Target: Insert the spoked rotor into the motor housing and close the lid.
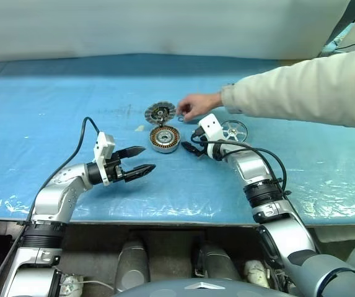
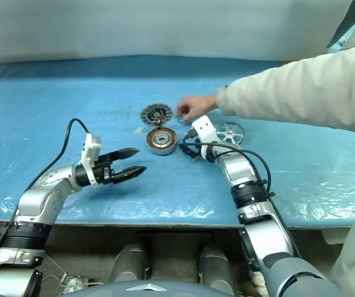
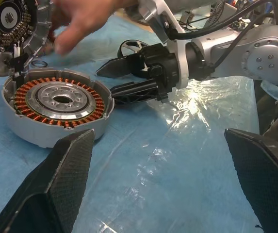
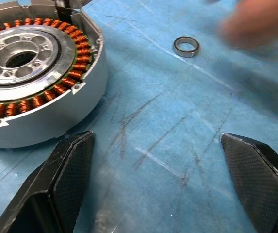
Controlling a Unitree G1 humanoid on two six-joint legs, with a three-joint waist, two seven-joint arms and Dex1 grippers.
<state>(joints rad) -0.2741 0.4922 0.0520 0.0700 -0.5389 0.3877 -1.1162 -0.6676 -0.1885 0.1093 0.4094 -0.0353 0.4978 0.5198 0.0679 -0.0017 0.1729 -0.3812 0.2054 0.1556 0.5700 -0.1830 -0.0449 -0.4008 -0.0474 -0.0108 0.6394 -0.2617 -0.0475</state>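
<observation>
Both claws stand wide open and hold nothing. With the motor housing [image 1: 165, 138] as the landmark on the blue table cover [image 1: 53, 111]: the right claw [image 1: 191, 147] hangs just beside the housing on its right side, pointing toward it and a little downward, with its black fingers [image 4: 66, 179] spread apart and not touching the housing wall. The left claw [image 1: 137, 161] is to the left of the housing and somewhat nearer to the robot, held about level above the cover, its two fingers [image 3: 61, 184] aimed at the housing with a clear gap to it. The housing sits flat with its open side up, so the ring of copper windings [image 4: 75, 68] and the metal hub [image 3: 60, 98] inside are visible. The lid [image 1: 160, 112] is just behind the housing, joined to its far rim and tilted up, showing its ribbed face with the dark centre. The spoked rotor [image 1: 233, 131] stands on its edge to the right of the housing, on the far side of the right arm, apart from the housing. A small metal ring [image 4: 186, 46] lies on the cover near the housing, behind and to its right. A person's hand [image 1: 196, 106] in a light sleeve [image 1: 301, 93] reaches in from the right, just beside the lid and over that ring; whether it touches either I cannot tell.
</observation>
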